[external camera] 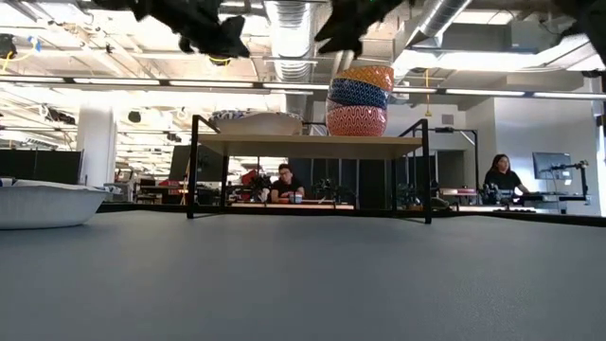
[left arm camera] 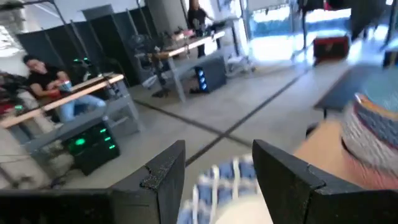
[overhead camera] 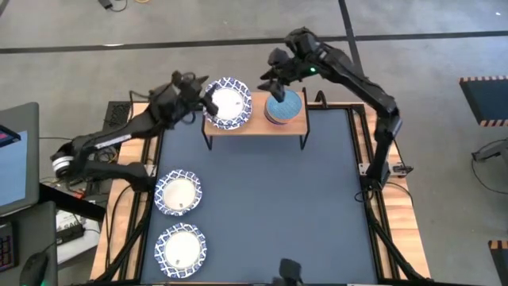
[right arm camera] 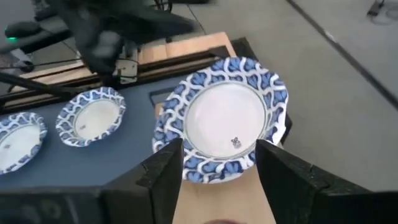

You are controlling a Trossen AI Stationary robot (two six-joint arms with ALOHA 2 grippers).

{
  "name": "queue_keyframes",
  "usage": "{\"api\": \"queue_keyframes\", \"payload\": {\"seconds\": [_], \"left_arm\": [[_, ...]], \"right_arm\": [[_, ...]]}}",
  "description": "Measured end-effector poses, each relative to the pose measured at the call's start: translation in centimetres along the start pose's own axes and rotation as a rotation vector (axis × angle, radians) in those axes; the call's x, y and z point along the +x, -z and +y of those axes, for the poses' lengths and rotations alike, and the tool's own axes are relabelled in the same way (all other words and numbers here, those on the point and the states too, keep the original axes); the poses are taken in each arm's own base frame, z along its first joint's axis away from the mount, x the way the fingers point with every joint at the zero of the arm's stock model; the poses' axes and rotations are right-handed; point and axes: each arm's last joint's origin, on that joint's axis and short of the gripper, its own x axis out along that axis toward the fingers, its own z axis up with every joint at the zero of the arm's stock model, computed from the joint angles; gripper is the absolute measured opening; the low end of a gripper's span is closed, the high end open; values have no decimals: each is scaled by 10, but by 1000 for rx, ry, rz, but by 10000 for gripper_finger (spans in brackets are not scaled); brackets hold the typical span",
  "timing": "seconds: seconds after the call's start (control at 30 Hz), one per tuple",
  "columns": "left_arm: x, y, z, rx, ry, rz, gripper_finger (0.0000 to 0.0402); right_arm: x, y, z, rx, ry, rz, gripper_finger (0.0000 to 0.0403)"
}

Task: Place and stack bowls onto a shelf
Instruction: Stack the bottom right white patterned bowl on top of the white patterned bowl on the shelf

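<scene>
The shelf [overhead camera: 255, 125] stands at the table's far edge. A wide white bowl with a blue rim [overhead camera: 228, 102] sits on the left part of its wooden top. A stack of small bowls [external camera: 360, 99], red at the bottom, rests on the right part. Two more wide bowls [overhead camera: 178, 192] [overhead camera: 182, 246] lie on the table's left side. My left gripper [overhead camera: 208, 97] is open and hovers above the left rim of the shelf's wide bowl [left arm camera: 221, 183]. My right gripper [overhead camera: 274, 83] is open and hangs above the small stack. In the right wrist view it faces the wide bowl [right arm camera: 224, 121].
The dark table top [overhead camera: 262, 206] stretches from the shelf toward the near edge. A wooden frame and cables run along the table's sides. People sit at desks in the room beyond the table [external camera: 282, 182].
</scene>
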Motion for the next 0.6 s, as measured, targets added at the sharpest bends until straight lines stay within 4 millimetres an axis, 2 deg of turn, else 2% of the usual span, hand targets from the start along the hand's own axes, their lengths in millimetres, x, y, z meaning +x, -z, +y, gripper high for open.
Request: {"api": "queue_keyframes", "payload": {"seconds": [0.17, 0.23, 0.43, 0.6], "left_arm": [[45, 17, 18, -93, 82, -127, 173], [63, 21, 26, -115, 74, -120, 173], [109, 50, 30, -180, 112, 101, 174], [126, 69, 25, -150, 84, 295, 173]], "right_arm": [[-33, -6, 24, -30, 1, -8, 217], [-40, -4, 32, -33, -9, -2, 215], [-52, 11, 46, -37, 29, 38, 212], [-53, 30, 53, -33, 54, 56, 211]]}}
